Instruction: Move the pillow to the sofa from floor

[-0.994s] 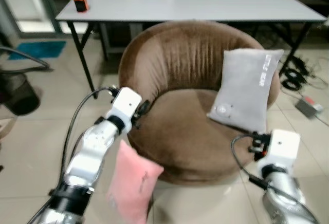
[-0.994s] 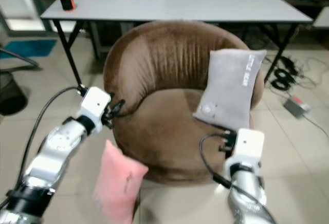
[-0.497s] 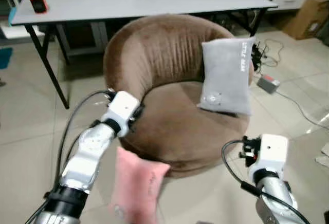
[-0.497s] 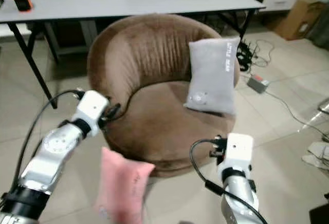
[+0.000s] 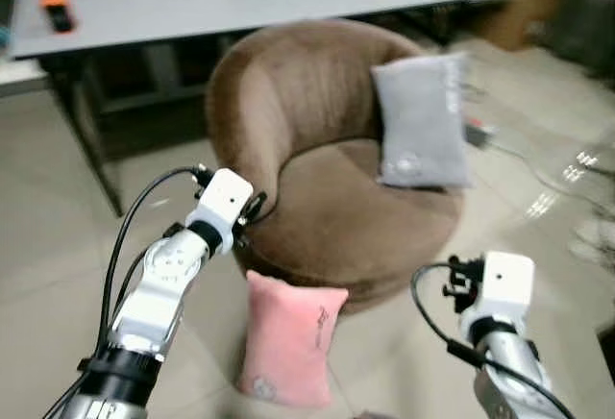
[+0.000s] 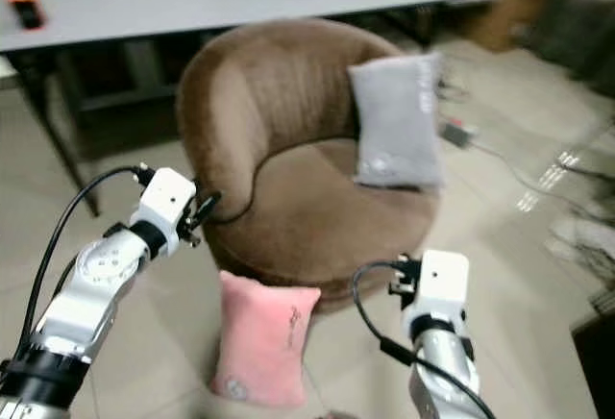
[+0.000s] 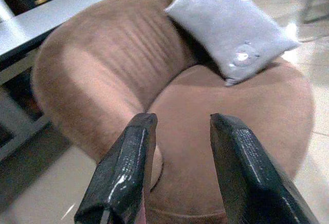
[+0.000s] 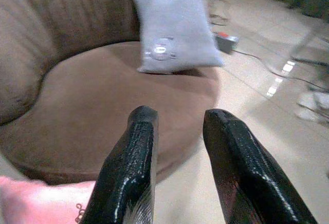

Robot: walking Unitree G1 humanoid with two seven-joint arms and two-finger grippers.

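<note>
The soft pink rectangular pillow [image 5: 291,349] stands upright on the tiled floor [image 5: 58,275] against the round brown velvet sofa's [image 5: 336,179] front edge, between and below 2 empty grippers, left gripper [image 7: 177,170] and right gripper [image 8: 177,167], fingers apart, the left slightly nearer.

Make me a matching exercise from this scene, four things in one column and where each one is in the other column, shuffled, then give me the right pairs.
Things
1. pink pillow
2. grey pillow
3. orange object
4. left gripper

Places
A. on the white table
B. leaning upright against the backrest of the brown sofa
C. standing on the floor against the sofa's front
D. raised beside the sofa's left edge, fingers apart and holding nothing

Pairs: 1-C, 2-B, 3-A, 4-D
</note>
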